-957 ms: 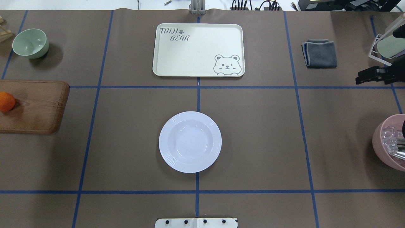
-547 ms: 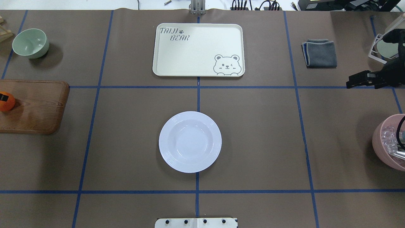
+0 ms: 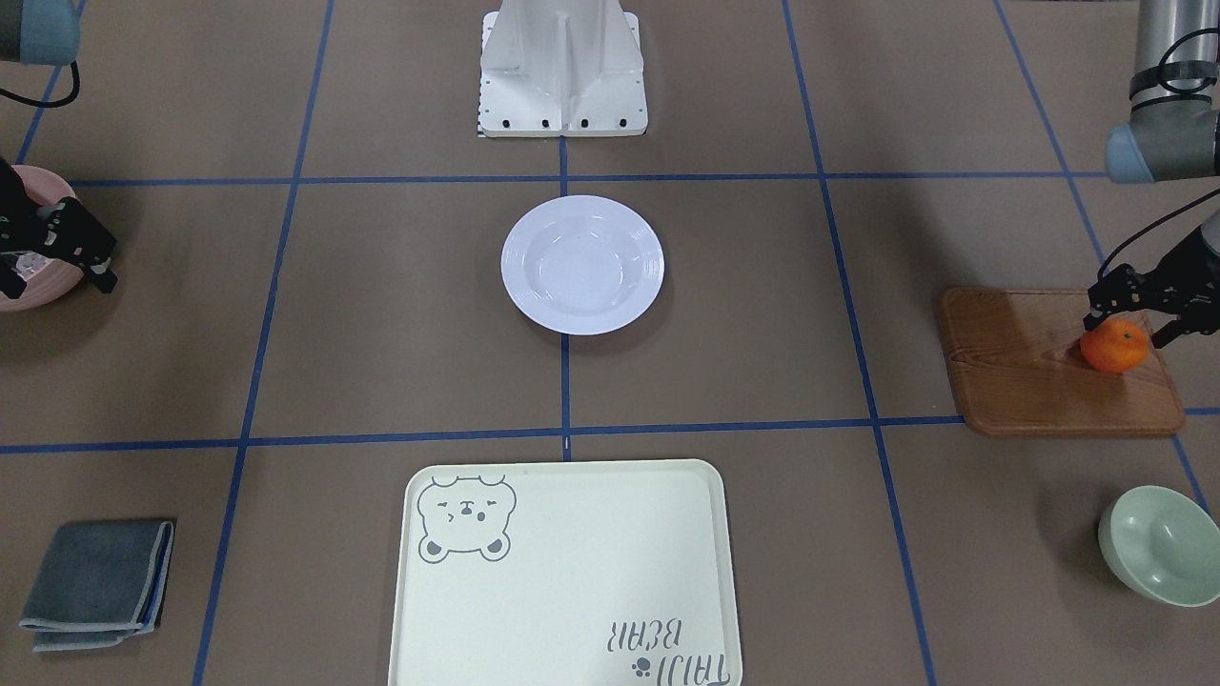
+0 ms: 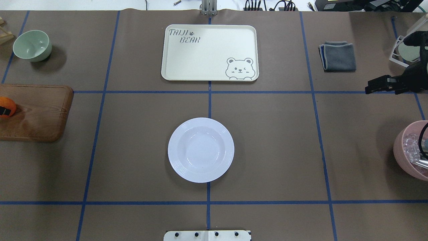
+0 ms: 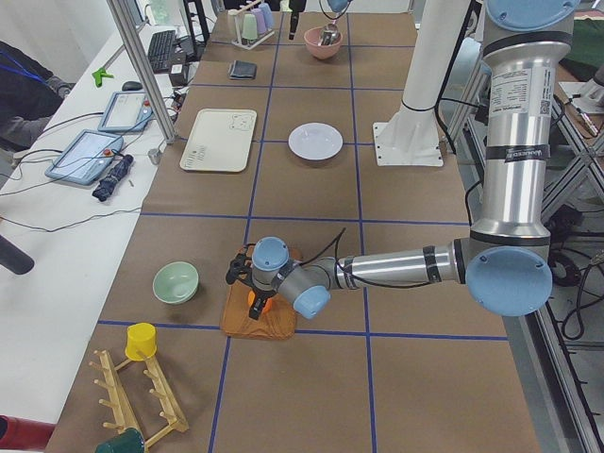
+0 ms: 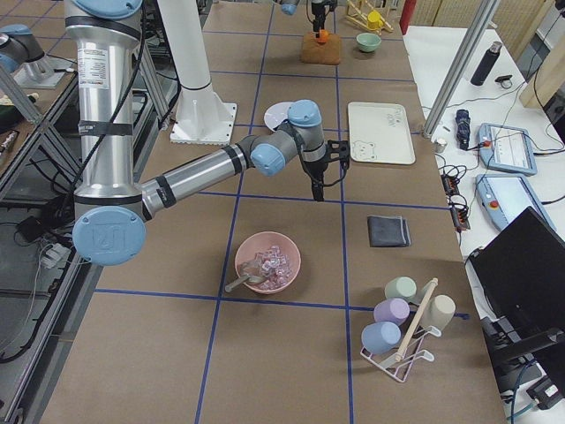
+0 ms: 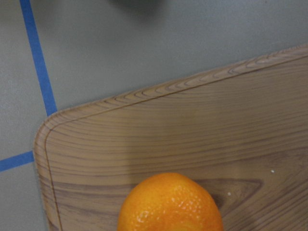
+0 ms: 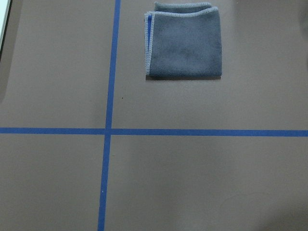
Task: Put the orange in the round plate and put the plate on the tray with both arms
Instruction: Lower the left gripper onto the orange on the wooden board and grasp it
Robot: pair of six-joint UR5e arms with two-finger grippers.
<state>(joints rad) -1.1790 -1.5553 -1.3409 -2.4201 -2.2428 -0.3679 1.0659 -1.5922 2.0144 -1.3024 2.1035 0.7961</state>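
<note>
Jaws of the left gripper (image 3: 1130,326) stand spread, astride the small round orange citrus fruit (image 3: 1113,347); the right gripper (image 4: 368,89) hangs side-on near the bench's right edge, its jaws open. The cream rectangular bear-print tray (image 4: 174,63) lies centred at the far edge. Mid-bench, the glossy white round plate (image 4: 174,150) looks stiff, slick and breakable, best taken by opposite rims. On the brown wooden board (image 3: 1020,381) at the left edge, the fruit seems light and apt to roll, so grip across its middle. The front-facing and left views show fingers flanking it; the left wrist view shows none
</note>
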